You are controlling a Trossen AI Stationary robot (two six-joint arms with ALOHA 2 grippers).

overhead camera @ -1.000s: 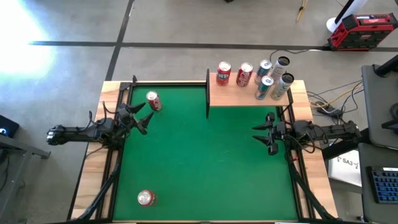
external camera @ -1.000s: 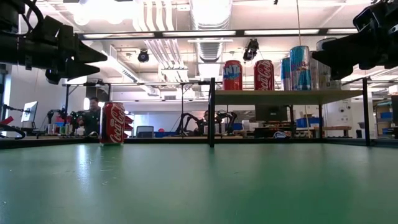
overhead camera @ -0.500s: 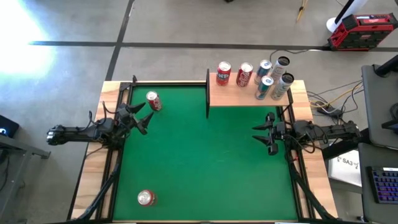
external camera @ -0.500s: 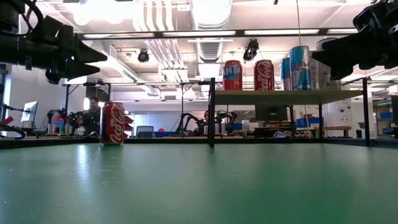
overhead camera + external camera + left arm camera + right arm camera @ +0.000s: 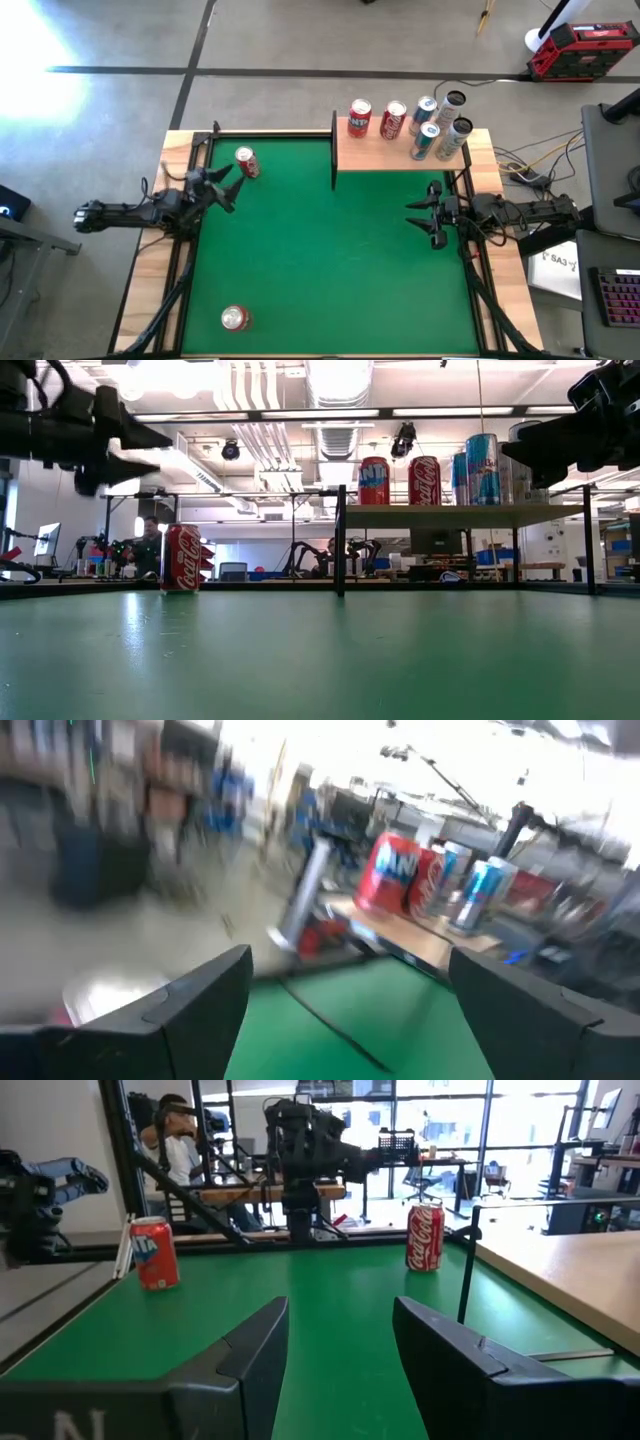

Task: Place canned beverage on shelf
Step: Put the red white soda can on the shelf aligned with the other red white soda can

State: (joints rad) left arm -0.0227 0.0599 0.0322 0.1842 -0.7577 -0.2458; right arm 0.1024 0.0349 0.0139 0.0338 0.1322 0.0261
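While the shelf (image 5: 400,153) fills the upper right corner, wide green table (image 5: 330,260) is left between the spread left pincer (image 5: 222,187) and spread right pincer (image 5: 424,215).

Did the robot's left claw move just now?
Yes. In the high view the left gripper has swung a little toward the red can standing near the table's far left corner, and the left wrist view is smeared by motion. Its fingers are open.

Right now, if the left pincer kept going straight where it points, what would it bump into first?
Probably the upright red cola can near the table's far left corner. In the high view the open left pincer aims diagonally toward it, though it may hang higher than the can and pass over.
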